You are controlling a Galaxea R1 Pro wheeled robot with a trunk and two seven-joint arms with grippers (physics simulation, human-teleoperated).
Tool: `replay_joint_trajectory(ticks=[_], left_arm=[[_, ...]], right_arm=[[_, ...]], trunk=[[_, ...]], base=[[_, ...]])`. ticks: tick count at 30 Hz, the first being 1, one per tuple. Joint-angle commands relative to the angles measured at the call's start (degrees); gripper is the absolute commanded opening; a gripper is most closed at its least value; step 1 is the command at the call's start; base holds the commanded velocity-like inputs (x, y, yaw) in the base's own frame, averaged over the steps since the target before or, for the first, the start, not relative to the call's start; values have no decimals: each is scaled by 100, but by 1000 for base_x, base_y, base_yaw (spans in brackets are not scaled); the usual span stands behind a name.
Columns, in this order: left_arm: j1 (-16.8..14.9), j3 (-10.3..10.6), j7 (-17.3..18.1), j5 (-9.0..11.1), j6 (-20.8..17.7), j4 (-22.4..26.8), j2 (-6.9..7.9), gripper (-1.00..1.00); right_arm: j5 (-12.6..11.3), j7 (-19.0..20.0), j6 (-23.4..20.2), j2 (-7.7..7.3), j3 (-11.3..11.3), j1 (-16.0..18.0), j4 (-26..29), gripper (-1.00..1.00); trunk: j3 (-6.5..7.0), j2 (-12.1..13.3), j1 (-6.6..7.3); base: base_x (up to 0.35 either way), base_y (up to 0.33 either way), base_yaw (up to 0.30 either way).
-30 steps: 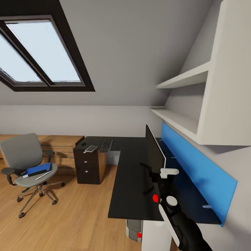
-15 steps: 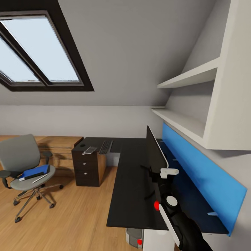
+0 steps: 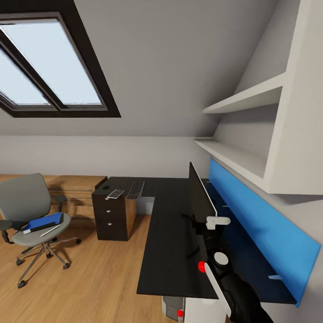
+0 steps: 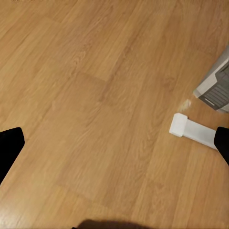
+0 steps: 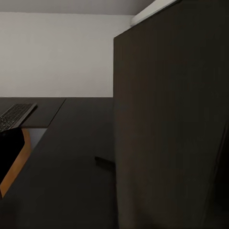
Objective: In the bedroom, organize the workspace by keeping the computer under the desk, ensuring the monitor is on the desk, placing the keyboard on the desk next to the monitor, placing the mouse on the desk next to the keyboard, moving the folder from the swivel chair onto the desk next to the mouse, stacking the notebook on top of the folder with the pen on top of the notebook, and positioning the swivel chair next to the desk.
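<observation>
The black desk [image 3: 168, 233] runs along the blue wall panel. On it stands the monitor [image 3: 199, 199], edge-on to me, and it looms close and dark in the right wrist view [image 5: 167, 119]. My right gripper [image 3: 204, 226] is at the monitor's near end, open, with one black finger [image 5: 9, 152] showing. The keyboard [image 3: 136, 189] lies on the desk's far wing [image 5: 14, 115]. The swivel chair [image 3: 27, 211] stands apart on the left, carrying the blue folder [image 3: 45, 221] and the pen [image 3: 51, 230]. The computer [image 3: 172, 307] sits under the desk. My left gripper [image 4: 114, 143] hangs open over the floor.
A small pale flat object [image 3: 115, 194] lies on the drawer unit [image 3: 110, 215], and I cannot tell what it is. A wooden dresser [image 3: 76, 188] stands behind the chair. White shelves [image 3: 242, 157] overhang the desk. The grey tower [image 4: 214, 83] and a white block [image 4: 193, 131] rest on the wooden floor.
The whole view has shifted slightly, so the camera moved a little. The right arm keeps its place beside the monitor. Nothing on the desk or the chair has moved.
</observation>
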State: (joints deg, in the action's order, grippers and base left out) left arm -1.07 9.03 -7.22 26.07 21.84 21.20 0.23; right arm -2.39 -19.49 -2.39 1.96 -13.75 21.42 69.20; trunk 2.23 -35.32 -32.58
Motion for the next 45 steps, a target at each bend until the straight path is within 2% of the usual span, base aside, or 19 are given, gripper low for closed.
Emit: replay_joint_trajectory(ticks=[1,24,45], left_arm=[[-1,46,-48,17,22,-2,4,100],[-1,46,-44,18,22,-2,4,100],[-3,47,-47,12,22,-2,4,100]], right_arm=[[-25,-37,-25,-3,-14,2,6,100],[-25,-29,-25,6,-15,2,-1,100],[-33,-21,-17,6,-22,2,-123,100]], trunk=[[-1,-3,-2],[-1,-3,-2],[-1,-3,-2]], base=[[0,0,0],[-25,12,0],[-256,0,0]])
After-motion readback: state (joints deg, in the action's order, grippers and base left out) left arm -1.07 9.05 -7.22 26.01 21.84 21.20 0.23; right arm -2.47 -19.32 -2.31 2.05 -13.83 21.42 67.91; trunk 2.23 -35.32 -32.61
